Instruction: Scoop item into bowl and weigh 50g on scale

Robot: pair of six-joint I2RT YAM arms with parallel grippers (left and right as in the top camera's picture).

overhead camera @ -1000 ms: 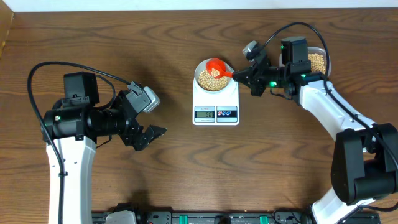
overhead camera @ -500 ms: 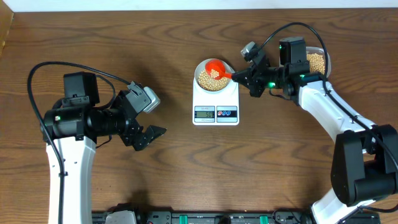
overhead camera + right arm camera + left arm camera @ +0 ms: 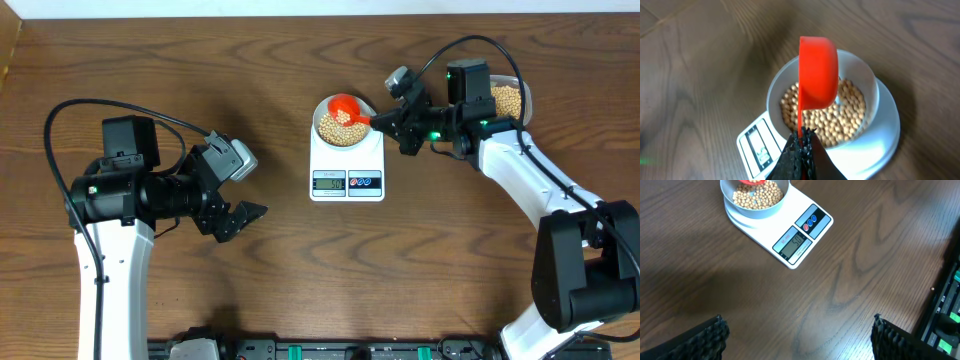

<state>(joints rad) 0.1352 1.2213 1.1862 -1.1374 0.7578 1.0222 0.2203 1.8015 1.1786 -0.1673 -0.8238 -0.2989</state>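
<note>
My right pincer [image 3: 385,122] is pinched narrow on the thin handle of a red scoop [image 3: 817,70], with only that handle between the jaws. The scoop sticks out ahead of my fingertips and hangs over the bowl [image 3: 867,70], tipped onto its side. As far as I can see it is not touching the rim. I cannot tell whether anything is inside it.

The beans [image 3: 840,122] lie in a shallow heap across the bottom of the bowl, right under the scoop and just past it. The bowl stands on the scale [image 3: 347,158], at the end away from the display [image 3: 792,242]. Digits show there, and they read 50. From overhead, my right pincer sits just beside the bowl on its right-hand side, close to the scale's corner but not on it.

More beans fill a clear tub [image 3: 510,98] behind my right wrist, well apart from the scale.

My left pincer [image 3: 243,218] stands wide and holds nothing. It hangs above the wooden table [image 3: 280,290], well to the left of the scale. From that wrist, the bowl and scale lie ahead, far from my fingers [image 3: 707,339].
</note>
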